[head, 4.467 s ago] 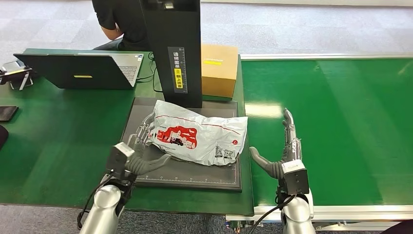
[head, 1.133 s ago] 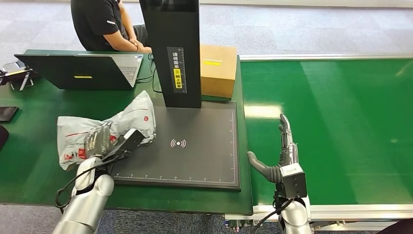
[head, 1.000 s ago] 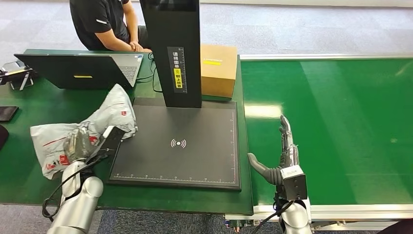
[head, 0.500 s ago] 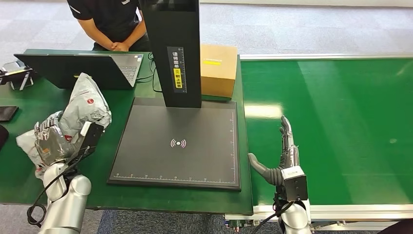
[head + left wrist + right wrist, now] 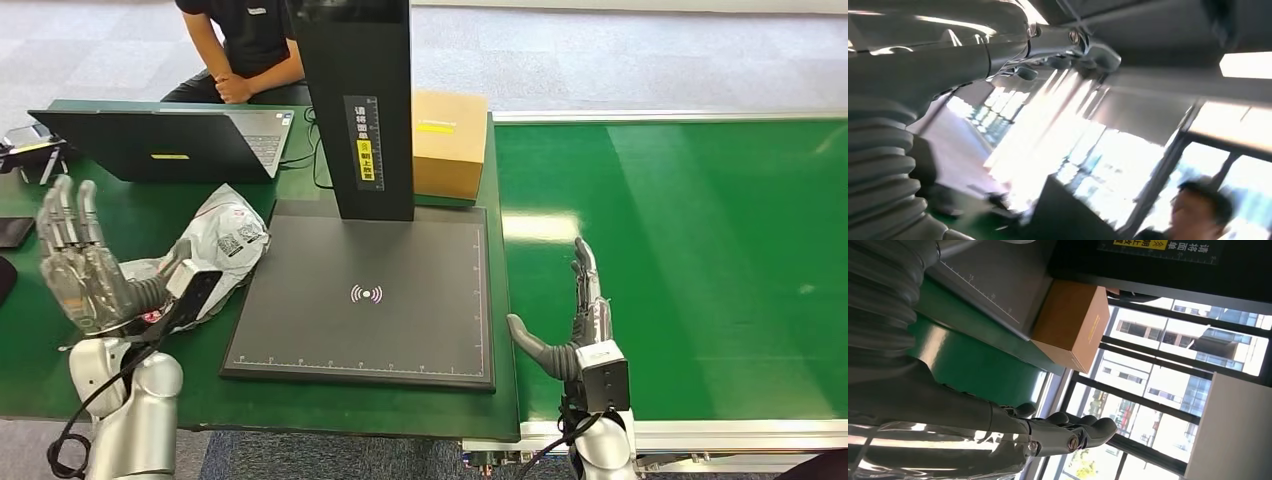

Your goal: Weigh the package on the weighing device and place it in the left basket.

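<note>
The grey plastic package (image 5: 222, 240) with red print lies crumpled on the green table, just left of the black weighing plate (image 5: 366, 295). My left hand (image 5: 82, 268) is raised to the left of the package, fingers spread upward, holding nothing. My right hand (image 5: 580, 312) stands edge-up over the conveyor's near left corner, fingers straight and thumb out, empty. In the right wrist view my right hand (image 5: 1058, 432) has its fingers extended, with the plate's edge (image 5: 983, 290) beyond it. The left wrist view is blurred and shows my left hand (image 5: 1063, 50) stretched out.
A black scanner column (image 5: 353, 105) rises at the plate's back. A cardboard box (image 5: 449, 142) sits behind it to the right. An open laptop (image 5: 165, 143) and a person (image 5: 240, 45) are at the back left. The green conveyor belt (image 5: 690, 260) runs to the right.
My left hand carried the package off the weighing plate to the left, then let go of it. The package now lies on the table and the hand has opened and lifted.
</note>
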Controlling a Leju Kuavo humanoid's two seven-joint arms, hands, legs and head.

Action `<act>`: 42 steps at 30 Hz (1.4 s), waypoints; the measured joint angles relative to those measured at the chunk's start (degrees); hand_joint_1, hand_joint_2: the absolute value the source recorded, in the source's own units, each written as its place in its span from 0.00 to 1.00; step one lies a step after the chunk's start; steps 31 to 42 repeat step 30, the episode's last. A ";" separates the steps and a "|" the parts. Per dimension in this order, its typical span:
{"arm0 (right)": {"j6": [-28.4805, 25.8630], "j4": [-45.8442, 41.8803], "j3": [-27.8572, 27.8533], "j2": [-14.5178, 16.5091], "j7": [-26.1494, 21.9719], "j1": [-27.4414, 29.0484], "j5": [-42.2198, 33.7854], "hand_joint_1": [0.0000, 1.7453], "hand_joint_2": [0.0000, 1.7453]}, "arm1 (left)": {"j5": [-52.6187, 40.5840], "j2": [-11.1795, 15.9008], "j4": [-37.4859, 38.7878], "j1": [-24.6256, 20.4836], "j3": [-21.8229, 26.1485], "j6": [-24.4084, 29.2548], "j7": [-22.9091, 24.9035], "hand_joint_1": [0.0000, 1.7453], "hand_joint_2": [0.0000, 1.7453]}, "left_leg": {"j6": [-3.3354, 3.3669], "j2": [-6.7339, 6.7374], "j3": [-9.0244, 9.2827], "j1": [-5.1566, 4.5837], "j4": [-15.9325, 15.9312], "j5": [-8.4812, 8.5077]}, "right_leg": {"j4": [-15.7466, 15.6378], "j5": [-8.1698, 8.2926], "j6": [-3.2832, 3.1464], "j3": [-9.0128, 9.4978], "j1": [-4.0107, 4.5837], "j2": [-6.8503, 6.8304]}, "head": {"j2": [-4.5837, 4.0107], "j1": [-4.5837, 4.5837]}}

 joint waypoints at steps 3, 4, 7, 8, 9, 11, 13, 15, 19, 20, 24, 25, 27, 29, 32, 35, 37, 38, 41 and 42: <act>-0.04 0.01 0.03 -0.09 -0.10 -0.22 -0.59 0.00 1.00 | 19.24 -2.43 -1.13 0.42 1.39 -4.04 -7.45 0.00 0.25 | 0.00 0.01 0.02 -0.04 0.00 0.00 | 0.00 0.00 0.00 -0.01 -0.02 0.01 | 0.00 -0.01; 0.00 0.03 0.02 -0.19 -0.22 -0.30 -0.79 0.00 1.00 | 26.19 -2.46 -1.13 0.94 0.23 -7.19 -7.03 0.00 0.50 | 0.00 0.00 0.01 -0.05 0.00 0.00 | 0.00 0.00 0.00 -0.01 0.00 0.00 | 0.00 0.00; 0.38 0.22 0.01 -0.57 -0.80 -0.64 -1.09 0.00 1.00 | 40.89 -1.83 -1.13 2.52 -4.13 -18.58 -5.67 0.00 1.00 | 0.03 -0.08 -0.04 -0.05 0.00 0.03 | 0.00 0.00 0.00 -0.01 0.04 -0.10 | 0.00 0.01; 0.49 0.31 0.01 -0.64 -0.95 -0.75 -1.10 0.00 1.00 | 43.92 -1.66 -1.13 2.97 -5.30 -21.85 -5.58 0.00 1.00 | 0.03 -0.09 -0.05 -0.05 0.00 0.04 | 0.00 0.00 0.00 -0.01 0.04 -0.11 | 0.00 0.00; 0.58 0.40 0.01 -0.68 -1.06 -0.84 -1.09 0.00 1.00 | 46.85 -1.59 -1.13 3.40 -6.26 -25.19 -5.55 0.00 1.00 | 0.03 -0.08 -0.05 -0.05 0.00 0.04 | 0.00 0.01 0.00 -0.01 0.04 -0.10 | 0.00 0.01; 0.71 0.65 0.02 -0.74 -1.24 -1.00 -1.05 0.00 1.00 | 53.46 -1.49 -1.08 4.25 -7.73 -33.12 -5.64 0.00 1.00 | 0.03 -0.07 -0.05 -0.05 0.00 0.04 | 0.00 0.01 -0.01 -0.02 0.04 -0.08 | 0.00 0.00; 0.91 0.98 0.05 -0.80 -1.37 -1.29 -1.02 0.00 1.00 | 59.51 -1.32 -0.85 4.99 -8.70 -41.16 -5.99 0.00 1.00 | 0.03 -0.06 -0.05 -0.05 0.00 0.04 | 0.00 0.01 -0.01 -0.04 0.03 -0.08 | 0.00 0.00; 1.38 1.25 0.13 -0.83 -1.42 -1.68 -0.98 0.00 1.00 | 64.11 -1.14 -0.20 5.44 -9.41 -48.12 -6.14 0.00 1.00 | 0.04 -0.07 -0.07 -0.05 0.00 0.04 | 0.00 0.01 -0.01 -0.05 0.03 -0.08 | 0.00 -0.01; 2.51 1.58 0.51 -0.83 -1.27 -2.58 -0.83 0.00 1.00 | 70.16 -1.07 2.22 5.60 -11.17 -58.83 -4.48 0.00 0.00 | 0.04 -0.07 -0.08 -0.05 0.00 0.04 | 0.00 0.01 0.00 -0.07 0.02 -0.09 | 0.00 0.00; 2.74 1.61 0.56 -0.83 -1.15 -2.76 -0.80 0.00 1.00 | 70.80 -1.07 2.84 5.59 -11.62 -60.39 -3.83 0.00 0.00 | 0.04 -0.07 -0.08 -0.05 0.00 0.04 | 0.00 0.01 0.00 -0.07 0.01 -0.08 | 0.00 -0.01; 3.18 1.59 0.64 -0.83 -0.62 -3.09 -0.40 0.00 1.00 | 71.04 -1.07 4.53 5.57 -13.42 -62.84 -2.27 0.00 0.00 | 0.04 -0.07 -0.08 -0.05 0.00 0.04 | 0.00 0.01 0.00 -0.07 0.01 -0.08 | 0.00 0.00; 3.28 1.54 0.63 -0.83 -0.46 -3.09 -0.24 0.00 1.00 | 70.82 -1.07 4.77 5.56 -13.85 -62.93 -2.13 0.00 0.00 | 0.04 -0.07 -0.08 -0.05 0.00 0.04 | 0.00 0.01 0.00 -0.07 0.01 -0.08 | 0.00 -0.01; 3.59 1.39 0.62 -0.83 -0.14 -3.08 0.05 0.00 1.00 | 70.39 -1.07 5.11 5.55 -14.60 -63.17 -1.88 0.00 0.00 | 0.04 -0.07 -0.08 -0.05 0.00 0.04 | 0.00 0.01 0.00 -0.08 0.01 -0.08 | 0.00 -0.01; 3.86 1.27 0.58 -0.83 0.03 -3.08 0.30 0.00 1.00 | 70.15 -1.06 5.43 5.54 -15.29 -63.80 -1.74 0.00 0.00 | 0.04 -0.07 -0.08 -0.05 0.00 0.04 | 0.00 0.01 0.00 -0.08 0.02 -0.08 | 0.00 0.00; 3.92 1.24 0.57 -0.83 0.05 -3.08 0.37 0.00 1.00 | 70.09 -1.06 5.51 5.54 -15.45 -64.02 -1.69 0.00 0.00 | 0.04 -0.07 -0.08 -0.05 0.00 0.04 | 0.00 0.01 0.00 -0.09 0.02 -0.08 | 0.00 0.00; 3.92 1.24 0.57 -0.83 0.05 -3.08 0.37 0.00 1.00 | 70.09 -1.06 5.51 5.54 -15.45 -64.02 -1.69 0.00 0.00 | 0.04 -0.07 -0.08 -0.05 0.00 0.04 | 0.00 0.01 0.00 -0.09 0.02 -0.08 | 0.00 0.00; 3.92 1.24 0.57 -0.83 0.05 -3.08 0.37 0.00 1.00 | 70.09 -1.06 5.51 5.54 -15.45 -64.02 -1.69 0.00 0.00 | 0.04 -0.07 -0.08 -0.05 0.00 0.04 | 0.00 0.01 0.00 -0.09 0.02 -0.08 | 0.00 0.00; 3.92 1.24 0.57 -0.83 0.05 -3.08 0.37 0.00 1.00 | 70.09 -1.06 5.51 5.54 -15.45 -64.02 -1.69 0.00 0.00 | 0.04 -0.07 -0.08 -0.05 0.00 0.04 | 0.00 0.01 0.00 -0.09 0.02 -0.08 | 0.00 0.00; 3.92 1.24 0.57 -0.83 0.05 -3.08 0.37 0.00 1.00 | 70.09 -1.06 5.51 5.54 -15.45 -64.02 -1.69 0.00 0.00 | 0.04 -0.07 -0.08 -0.05 0.00 0.04 | 0.00 0.01 0.00 -0.09 0.02 -0.08 | 0.00 0.00; 3.92 1.24 0.57 -0.83 0.05 -3.08 0.37 0.00 1.00 | 70.09 -1.06 5.51 5.54 -15.45 -64.02 -1.69 0.00 0.00 | 0.04 -0.07 -0.08 -0.05 0.00 0.04 | 0.00 0.01 0.00 -0.09 0.02 -0.08 | 0.00 0.00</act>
